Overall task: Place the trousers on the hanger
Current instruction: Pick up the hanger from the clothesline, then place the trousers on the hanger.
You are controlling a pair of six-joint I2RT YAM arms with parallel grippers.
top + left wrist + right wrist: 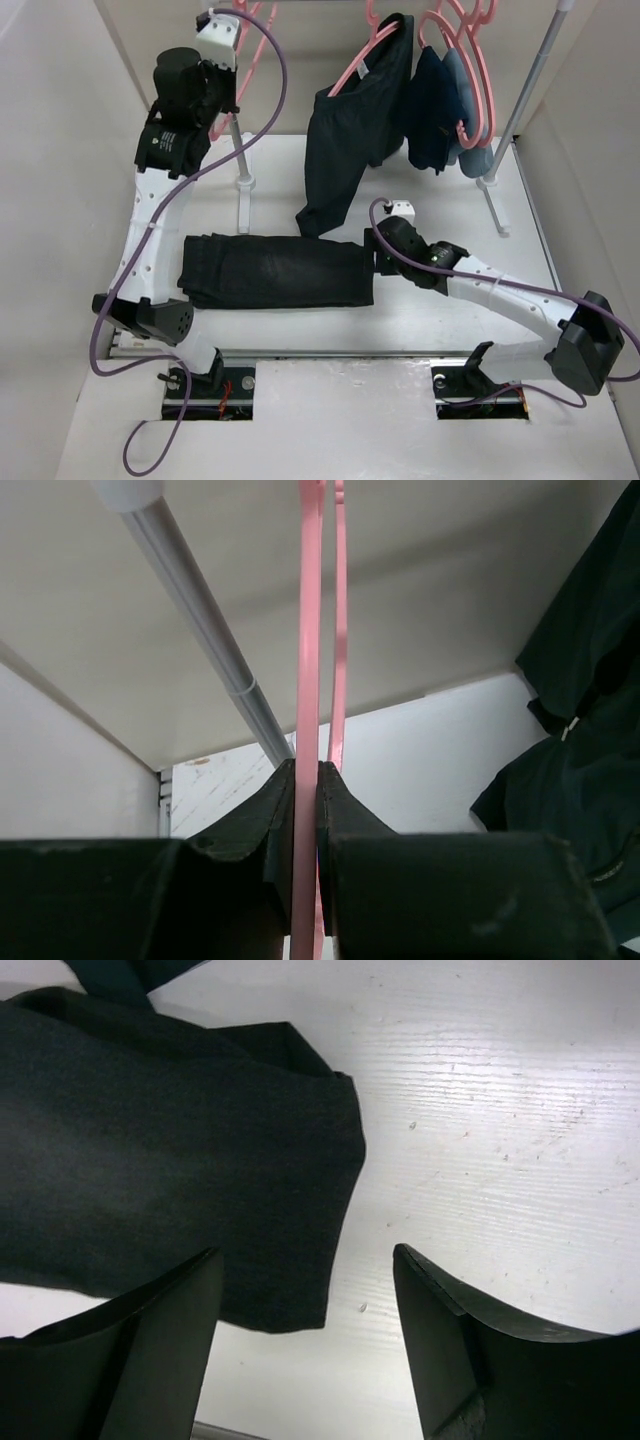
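Jaws of the left gripper (306,770) are clenched on a thin pink strip of the hanger (308,630), which runs straight up out of the grip. A second pink strip stands just beside it; the wrist view does not show whether it belongs to the same hanger. A grey rail post (200,620) slants past at 11 o'clock of the grip.

In the top view this left gripper (222,95) is raised at the 11 o'clock corner of the counter (200,210), with the hanger (228,118) at its tip.

The right gripper (372,255) sits low over the counter near the middle, and its jaws are released with nothing between them. In its wrist view, the right gripper (305,1260) shows the trousers' end and some bare counter (500,1110) in the gap.

The trousers (275,270) lie folded flat at the counter's centre. Their end (170,1150) is at 9 o'clock of the right gripper, just beside its left finger.

At 12 o'clock a shorter black garment (345,150) hangs on another pink hanger. Navy and pale-blue clothes (440,110) hang at 1 o'clock.
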